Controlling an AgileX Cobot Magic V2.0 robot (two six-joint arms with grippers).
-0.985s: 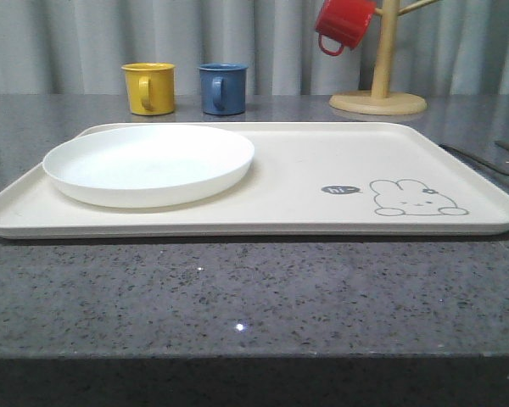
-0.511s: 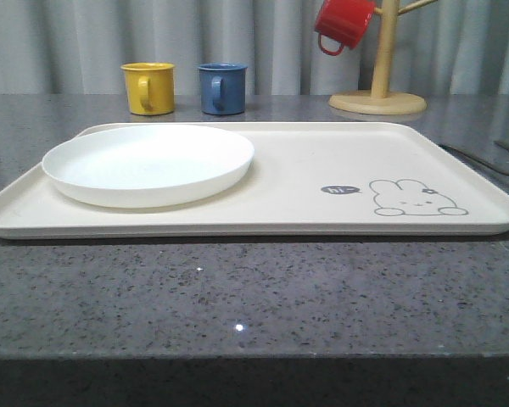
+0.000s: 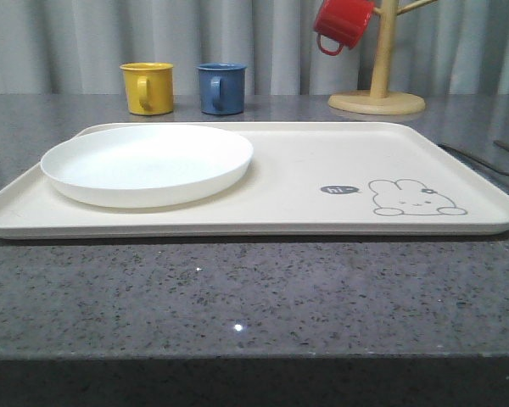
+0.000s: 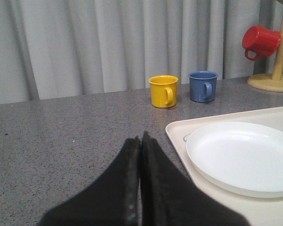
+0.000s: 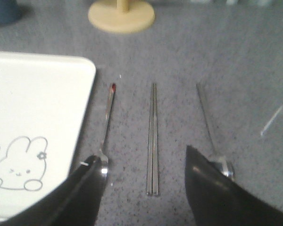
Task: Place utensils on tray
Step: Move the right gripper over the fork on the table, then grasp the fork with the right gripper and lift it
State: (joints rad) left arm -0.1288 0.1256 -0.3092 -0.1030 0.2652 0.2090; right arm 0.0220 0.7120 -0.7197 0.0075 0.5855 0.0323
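**Tray holds plate only; utensils lie on counter to its right**

You see the cream tray [image 3: 288, 182] lying flat on the speckled grey counter [image 3: 237, 288]. The white plate [image 3: 147, 164] sits on its left half. On its right half you can read a dark speech bubble saying "hi" [image 3: 338, 189] beside a grey rabbit drawing [image 3: 416, 197]. No other lettering is legible.

Behind the tray you find a yellow mug [image 3: 148, 87] and a blue mug [image 3: 220, 87] standing upright, near each other but apart. A red mug [image 3: 343, 25] hangs on a wooden mug tree [image 3: 380, 64] further right.

Your left gripper [image 4: 141, 141] hovers over bare counter just beside the tray's left edge. Its two black fingers press together with nothing between them.

Your right gripper [image 5: 144, 172] stands wide apart and grips nothing. In its wrist view three utensils lie parallel on the counter off the tray's right rim: the fork [image 5: 106, 122] nearest the tray, the chopsticks [image 5: 153, 136] in the middle between the fingers, and the spoon [image 5: 210, 132] furthest out. The fork's head is partly hidden by one finger, and the spoon's bowl by the other.
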